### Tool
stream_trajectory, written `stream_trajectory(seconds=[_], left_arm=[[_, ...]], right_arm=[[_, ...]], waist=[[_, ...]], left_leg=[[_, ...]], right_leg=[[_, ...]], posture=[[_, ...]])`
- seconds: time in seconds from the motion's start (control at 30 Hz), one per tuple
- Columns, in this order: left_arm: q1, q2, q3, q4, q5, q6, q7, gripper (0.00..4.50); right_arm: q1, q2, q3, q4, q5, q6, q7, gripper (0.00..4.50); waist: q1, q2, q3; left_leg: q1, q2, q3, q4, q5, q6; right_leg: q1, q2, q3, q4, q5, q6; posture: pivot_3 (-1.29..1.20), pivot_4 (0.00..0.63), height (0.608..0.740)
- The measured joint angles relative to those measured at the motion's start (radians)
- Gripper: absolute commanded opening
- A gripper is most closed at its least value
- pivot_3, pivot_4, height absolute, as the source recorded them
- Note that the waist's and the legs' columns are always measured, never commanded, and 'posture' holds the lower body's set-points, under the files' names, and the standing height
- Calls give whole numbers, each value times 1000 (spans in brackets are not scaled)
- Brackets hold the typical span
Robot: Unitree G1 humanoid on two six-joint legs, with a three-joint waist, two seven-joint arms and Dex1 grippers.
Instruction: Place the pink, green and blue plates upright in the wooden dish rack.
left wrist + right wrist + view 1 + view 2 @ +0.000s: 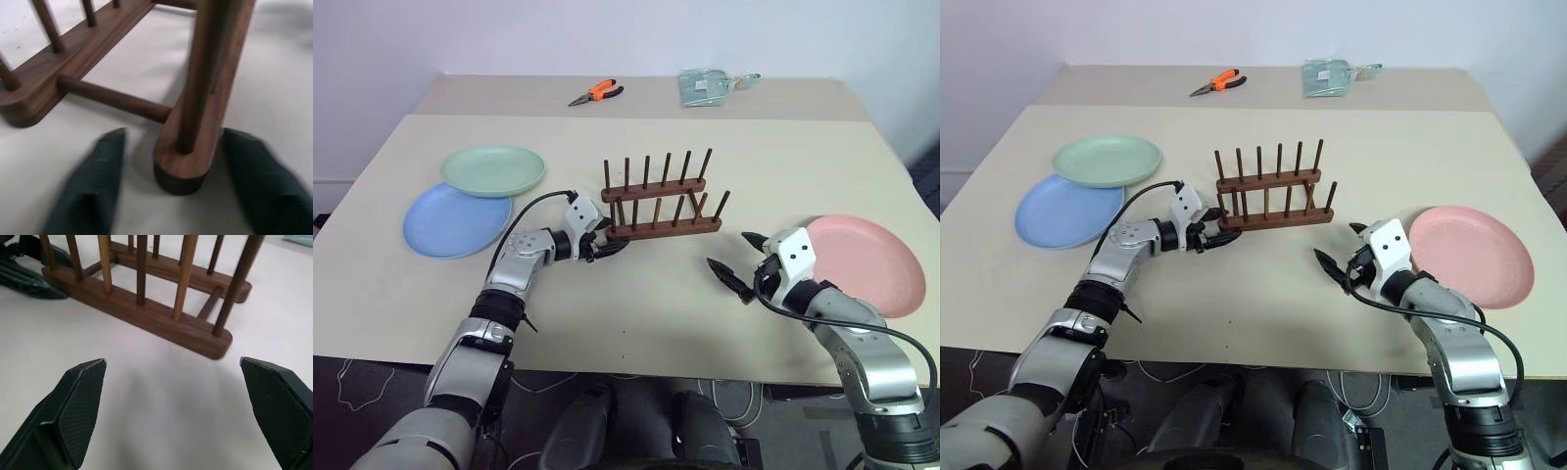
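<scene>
The wooden dish rack [661, 211] stands mid-table with no plates in it. My left gripper [607, 245] is at the rack's left end, open, its fingers [98, 181] on either side of the near base bar's end with a gap on both sides. To the left, the green plate [492, 169] lies flat with its rim over the blue plate [450, 223]. On the right lies the pink plate [867, 262], also flat. My right gripper [729, 253] hangs open just left of it, holding nothing and pointing at the rack [146, 313].
Orange-handled pliers [597, 93] and a pale green packet-like item [710, 86] lie far back on the table. The table's front edge [636, 364] runs close below both arms.
</scene>
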Motion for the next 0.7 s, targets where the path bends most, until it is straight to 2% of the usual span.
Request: stream_trajectory(seconds=[0.07, 0.1, 0.27, 0.47, 0.5, 0.63, 0.67, 0.7], left_arm=[[7, -1, -2, -4, 1, -18, -18, 845], [13, 5, -2, -6, 4, -28, -24, 764], [71, 28, -4, -86, 2, -35, -81, 767], [203, 96, -45, -332, -40, 22, -233, 767], [215, 104, -58, -369, -47, 47, -251, 1814], [227, 130, -84, -414, -44, 100, -275, 3776], [225, 131, -84, -413, -38, 101, -263, 4179], [225, 136, -84, -415, -33, 104, -245, 4179]], right_arm=[[10, 0, -4, -10, 0, 5, -8, 4500], [17, 1, -4, -16, 0, 6, -9, 4500], [38, -4, -10, -16, 0, 6, -5, 4500], [101, -69, -91, 4, -1, 2, 25, 4500], [114, -74, -104, 6, 0, 1, 35, 4500], [152, -120, -148, 20, 1, -4, 87, 4500], [157, -123, -155, 22, 1, -6, 96, 4500], [168, -133, -157, 24, 2, -7, 109, 4500]], waist=[[-1, 0, 0], [-3, 0, 0], [-11, 0, 0], [-24, 1, 0], [-24, 1, 0], [-25, 1, 0], [-25, 1, 0], [-27, 1, 0]], left_leg=[[0, 0, 0, 0, 0, 0], [0, 1, 0, 0, 0, 0], [0, 1, 0, 0, 0, 0], [0, 0, 0, 0, -1, 1], [0, 1, 0, 0, -1, 1], [0, 1, 0, 2, -1, 1], [0, 1, 1, 3, -1, 1], [0, 2, 1, 3, -1, 1]], right_leg=[[0, 0, 0, 0, 0, 0], [0, 0, 0, 0, 0, 0], [0, 0, 0, 0, 0, 0], [0, 0, 0, 0, 0, 0], [0, 0, 0, 1, 0, 0], [1, 1, 0, 1, 0, 0], [1, 1, 0, 1, 0, 0], [1, 1, 0, 1, 0, 0]], posture=[[0, 150, 732], [0, 150, 732], [0, 150, 732], [0, 150, 732], [0, 150, 732], [0, 150, 732], [0, 150, 732], [0, 150, 732]])
